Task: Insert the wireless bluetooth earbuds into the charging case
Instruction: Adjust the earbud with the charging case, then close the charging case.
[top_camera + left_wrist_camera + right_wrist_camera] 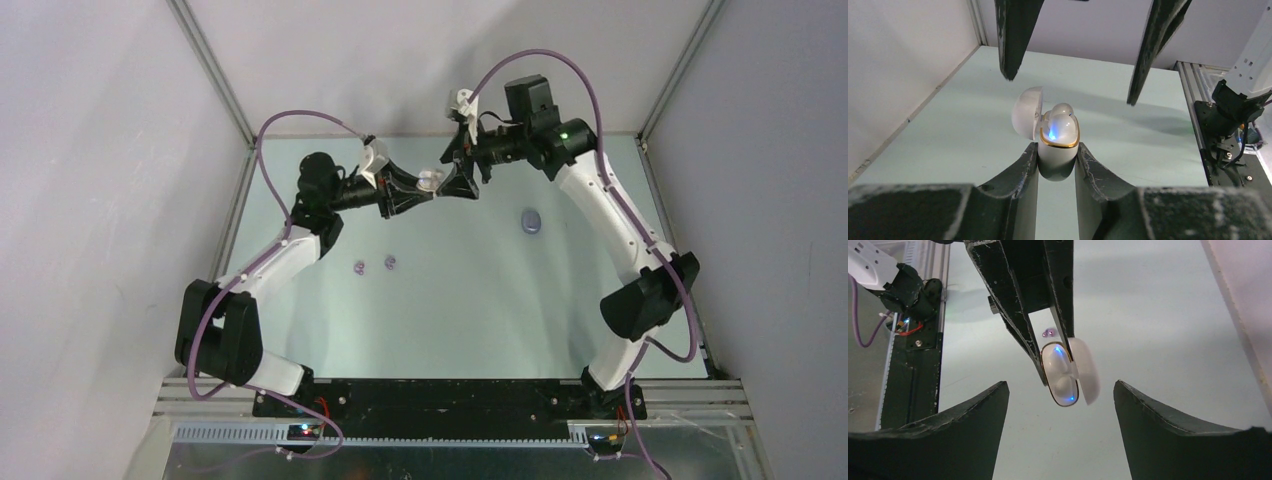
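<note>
Pale green surface (pixel 450 310), walled in white on three sides. Left arm (pixel 290 250) and right arm (pixel 610 210) both stretched to the far middle, meeting tip to tip above it. Left fingers (pixel 1018 172) pinched tight on the lower body of the white charging case (pixel 1058 157), held in the air, lid hinged open, blue light glowing at the rim. Right fingers (pixel 973 415) spread wide, gripping nothing, facing the open mouth of the case with a gap on each side. Small purple oval (pixel 531 221) lying on the surface to the right of the fingers, possibly a second case, too blurred to say. Two white earbuds (pixel 1063 122) seated side by side in the case. Two purple earbuds (pixel 360 267) loose on the surface, left of centre, just beside each other.
</note>
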Controlling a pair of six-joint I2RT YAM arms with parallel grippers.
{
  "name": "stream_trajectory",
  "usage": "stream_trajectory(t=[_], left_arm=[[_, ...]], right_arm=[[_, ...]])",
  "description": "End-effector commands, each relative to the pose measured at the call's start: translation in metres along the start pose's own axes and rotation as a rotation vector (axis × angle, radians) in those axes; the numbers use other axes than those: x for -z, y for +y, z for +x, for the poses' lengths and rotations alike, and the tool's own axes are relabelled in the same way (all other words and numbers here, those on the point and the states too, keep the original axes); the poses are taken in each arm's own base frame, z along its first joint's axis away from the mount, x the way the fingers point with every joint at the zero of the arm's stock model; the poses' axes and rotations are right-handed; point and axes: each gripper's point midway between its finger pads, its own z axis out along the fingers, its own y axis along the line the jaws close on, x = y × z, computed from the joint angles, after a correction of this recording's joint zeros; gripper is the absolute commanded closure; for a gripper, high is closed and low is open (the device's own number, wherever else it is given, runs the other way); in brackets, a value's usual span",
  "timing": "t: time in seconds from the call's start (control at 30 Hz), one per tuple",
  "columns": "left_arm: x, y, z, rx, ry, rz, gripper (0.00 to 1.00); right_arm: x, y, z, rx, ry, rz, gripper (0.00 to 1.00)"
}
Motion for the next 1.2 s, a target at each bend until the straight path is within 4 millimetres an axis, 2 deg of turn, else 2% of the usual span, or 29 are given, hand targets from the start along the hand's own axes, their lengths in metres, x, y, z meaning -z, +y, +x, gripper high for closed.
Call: stream_trajectory(t=[0.0,0.17,0.27,0.4,0.53,0.6,0.63,0.67,0.7,0.73,0.77,0.8,0.83,0.87,0.9,0.93,0.97,1.0,1.03,1.13,1.17], left_arm=[[0.001,0.000,-0.025,-0.101,-0.017,0.008,1.00],[0.000,0.004,-0.024,-0.103,0.000,-0.005,1.00],[0.000,0.016,-0.024,-0.087,0.005,-0.064,1.00],[-0.001,0.030,-0.020,-0.025,0.013,-0.136,1.00],[-0.004,0.042,-0.018,0.056,-0.010,-0.186,1.00],[-0.006,0.052,-0.007,0.151,0.003,-0.223,1.00],[-0.008,0.058,0.005,0.195,0.023,-0.239,1.00],[-0.008,0.064,0.014,0.262,0.039,-0.271,0.98],[-0.009,0.074,0.030,0.317,0.060,-0.312,0.97],[-0.010,0.076,0.038,0.396,0.071,-0.330,0.97],[-0.012,0.085,0.054,0.456,0.088,-0.359,0.96],[-0.014,0.089,0.075,0.556,0.112,-0.379,0.96],[-0.017,0.096,0.078,0.595,0.112,-0.399,0.96],[-0.018,0.100,0.103,0.711,0.147,-0.426,0.96],[-0.020,0.106,0.110,0.770,0.166,-0.450,0.96],[-0.022,0.111,0.132,0.856,0.193,-0.477,0.96],[-0.023,0.116,0.138,0.897,0.199,-0.508,0.97],[-0.023,0.119,0.152,0.923,0.213,-0.524,0.96],[-0.023,0.122,0.159,0.942,0.208,-0.547,0.96],[-0.017,0.130,0.195,1.020,0.257,-0.643,0.94],[-0.014,0.129,0.203,1.042,0.278,-0.664,0.92]], right_arm=[[-0.007,0.020,-0.019,0.054,-0.050,-0.108,0.19],[-0.017,0.041,-0.003,0.068,0.000,-0.168,0.21],[-0.017,0.044,-0.004,0.081,0.011,-0.153,0.21],[-0.006,0.047,-0.010,0.115,0.018,-0.090,0.21],[0.008,0.052,0.000,0.101,0.047,-0.046,0.22],[0.017,0.049,0.007,0.080,0.062,0.012,0.22],[0.022,0.041,0.009,0.063,0.065,0.058,0.21],[0.027,0.042,0.017,0.041,0.074,0.081,0.22],[0.033,0.031,0.022,0.009,0.080,0.148,0.22],[0.036,0.031,0.035,-0.019,0.100,0.175,0.22],[0.046,0.022,0.041,-0.029,0.113,0.244,0.23],[0.046,0.019,0.060,-0.057,0.145,0.266,0.23],[0.056,0.011,0.069,-0.080,0.167,0.334,0.23],[0.057,0.008,0.086,-0.136,0.188,0.360,0.23],[0.065,0.001,0.105,-0.190,0.218,0.413,0.23],[0.068,-0.004,0.112,-0.256,0.214,0.454,0.23],[0.078,-0.013,0.133,-0.327,0.241,0.513,0.24],[0.082,-0.016,0.141,-0.401,0.238,0.545,0.25],[0.091,-0.024,0.163,-0.471,0.263,0.593,0.27],[0.114,-0.042,0.201,-0.675,0.277,0.723,0.34],[0.116,-0.045,0.215,-0.726,0.295,0.741,0.36]])
